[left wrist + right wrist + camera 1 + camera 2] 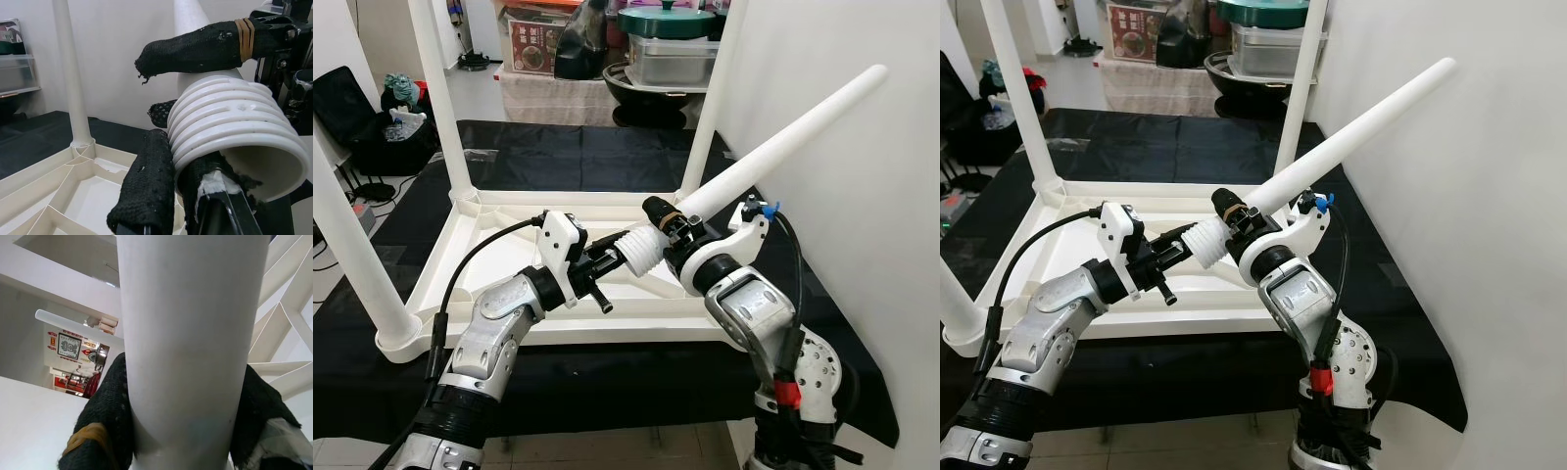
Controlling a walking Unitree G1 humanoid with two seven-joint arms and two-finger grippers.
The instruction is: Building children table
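On a black sheet (558, 162) lies the upturned white table (509, 284). Head view: right gripper (674, 223) clasps a slanting loose leg (783, 142). Left wrist view: left gripper (188, 196) pinches its ribbed end (230, 127). Right wrist view: padded fingers (105, 416) clamp the leg.

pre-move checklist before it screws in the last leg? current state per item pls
1. Right gripper shut on the loose leg: ok, its jaws clamp the shaft on both sides in the right wrist view.
2. Left gripper on the leg's threaded end: ok, fingers pinch the ribbed collar's wall, one inside and one outside.
3. Tabletop lying upside down on the black cloth: ok.
4. Other legs seated: three upright legs, e.g., stand in their corners; tightness cannot tell.
5. Threaded end lined up with the free corner socket: not ok, the leg is tilted and held above the frame.
6. Free socket unobstructed: cannot tell, hidden behind the arms.
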